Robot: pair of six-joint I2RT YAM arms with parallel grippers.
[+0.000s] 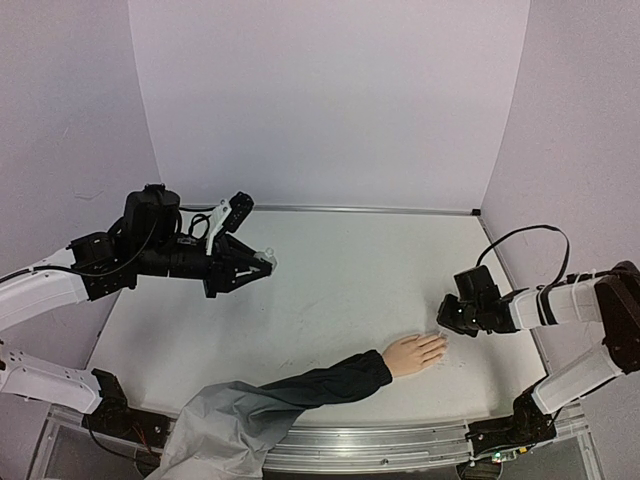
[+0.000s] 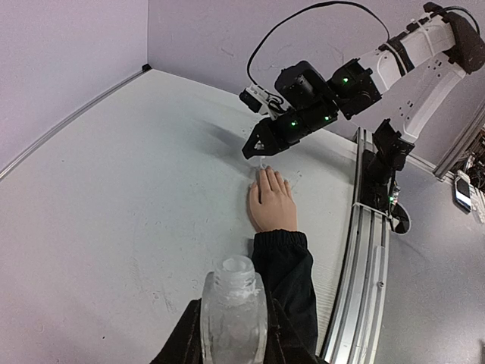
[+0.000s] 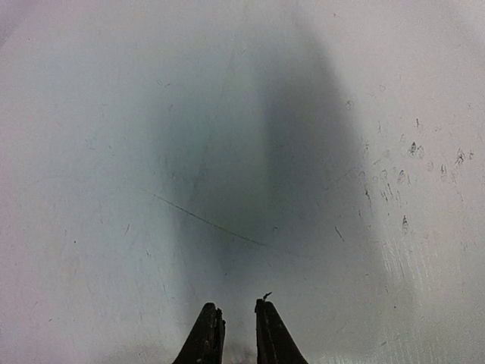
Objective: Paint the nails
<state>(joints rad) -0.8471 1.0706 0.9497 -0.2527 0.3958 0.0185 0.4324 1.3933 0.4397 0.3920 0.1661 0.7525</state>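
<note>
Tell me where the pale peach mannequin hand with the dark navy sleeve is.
The mannequin hand lies near the table's front edge, right of centre in the top view, close beside the right gripper.

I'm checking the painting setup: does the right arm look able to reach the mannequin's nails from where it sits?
Probably yes. The right hand hovers just beyond the nails of the mannequin hand, and nothing stands between them.

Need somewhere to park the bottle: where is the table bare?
Bare: the wide middle of the table, from the left gripper holding the bottle back to the wall. Crowded: the near right, where the right gripper hangs beside the hand, sleeve trailing left.
</note>
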